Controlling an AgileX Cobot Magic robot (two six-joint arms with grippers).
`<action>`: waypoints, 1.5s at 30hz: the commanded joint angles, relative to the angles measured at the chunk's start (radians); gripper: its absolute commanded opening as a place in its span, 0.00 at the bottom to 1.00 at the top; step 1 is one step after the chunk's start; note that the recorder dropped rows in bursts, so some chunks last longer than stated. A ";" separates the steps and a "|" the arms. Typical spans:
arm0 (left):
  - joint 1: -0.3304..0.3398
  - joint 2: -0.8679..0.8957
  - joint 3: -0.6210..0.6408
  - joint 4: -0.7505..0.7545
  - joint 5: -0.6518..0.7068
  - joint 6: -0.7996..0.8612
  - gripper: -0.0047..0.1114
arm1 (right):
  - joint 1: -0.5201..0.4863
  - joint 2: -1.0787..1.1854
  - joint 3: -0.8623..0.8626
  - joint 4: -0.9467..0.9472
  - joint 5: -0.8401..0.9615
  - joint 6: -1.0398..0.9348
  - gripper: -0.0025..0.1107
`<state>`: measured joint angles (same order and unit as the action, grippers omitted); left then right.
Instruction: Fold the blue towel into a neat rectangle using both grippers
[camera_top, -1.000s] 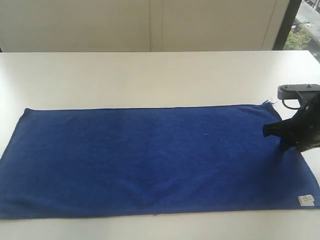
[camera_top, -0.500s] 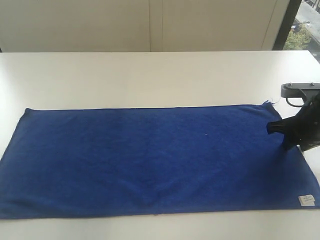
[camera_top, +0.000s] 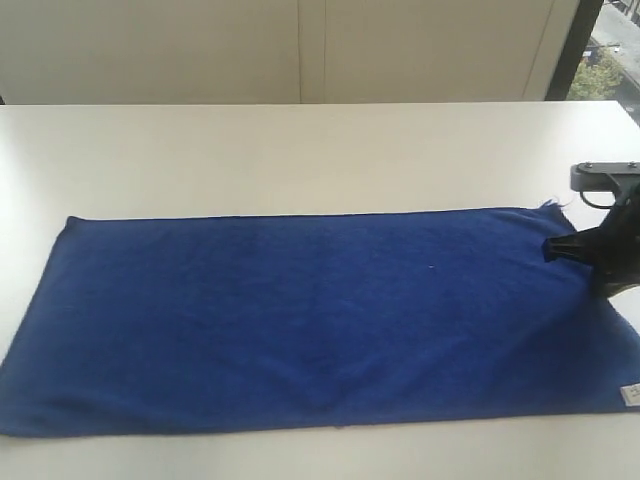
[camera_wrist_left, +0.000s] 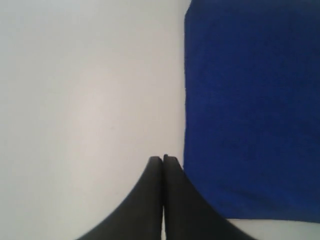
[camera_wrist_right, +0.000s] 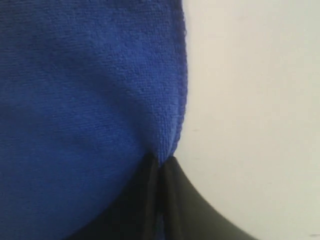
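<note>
Near strip: a thin band of the white table (camera_top: 400, 455) shows bare between its near edge and the long near hem of the blue towel (camera_top: 300, 320).
Label: a small white label (camera_top: 630, 394) sits on the towel's near right corner, close to the table's right edge.
Towel: it lies flat in a single layer, unfolded. Its long sides run along the table's near and far edges. It reaches almost from the left edge to the right edge and fills the near half of the surface.
Left gripper: the left gripper (camera_wrist_left: 163, 159) shows through its own wrist camera. Its dark fingers (camera_wrist_left: 145, 200) are pressed together with nothing between them. They hang over bare table just beside a towel hem, near a towel corner; which corner cannot be told.
Right gripper: the right gripper (camera_top: 552, 248) is at the table's right edge, on the towel's short right hem and nearer the far corner than the label. In the wrist view its fingers (camera_wrist_right: 185, 210) are pinched tight on that hem, and the cloth draws into the pinch.
Threads: frayed threads (camera_top: 548, 205) stick out at the towel's far right corner, just beyond the gripper.
Far half: bare white surface runs to the far edge.
Beyond: pale wall panels (camera_top: 300, 50) stand behind the table, with a window (camera_top: 612, 50) past the far right corner.
</note>
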<state>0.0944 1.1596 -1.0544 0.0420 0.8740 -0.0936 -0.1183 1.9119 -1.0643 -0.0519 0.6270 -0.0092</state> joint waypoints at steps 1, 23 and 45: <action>0.003 -0.011 -0.005 -0.007 0.008 0.002 0.04 | -0.099 0.019 -0.041 -0.097 0.032 0.014 0.02; 0.003 -0.011 -0.005 -0.007 0.008 0.003 0.04 | -0.001 -0.209 -0.167 0.038 0.231 0.020 0.02; 0.003 -0.011 -0.005 -0.007 0.008 0.003 0.04 | 0.872 -0.070 -0.579 0.196 0.242 0.122 0.02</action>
<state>0.0944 1.1596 -1.0544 0.0420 0.8740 -0.0916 0.6851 1.7355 -1.6087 0.1120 0.9206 0.1133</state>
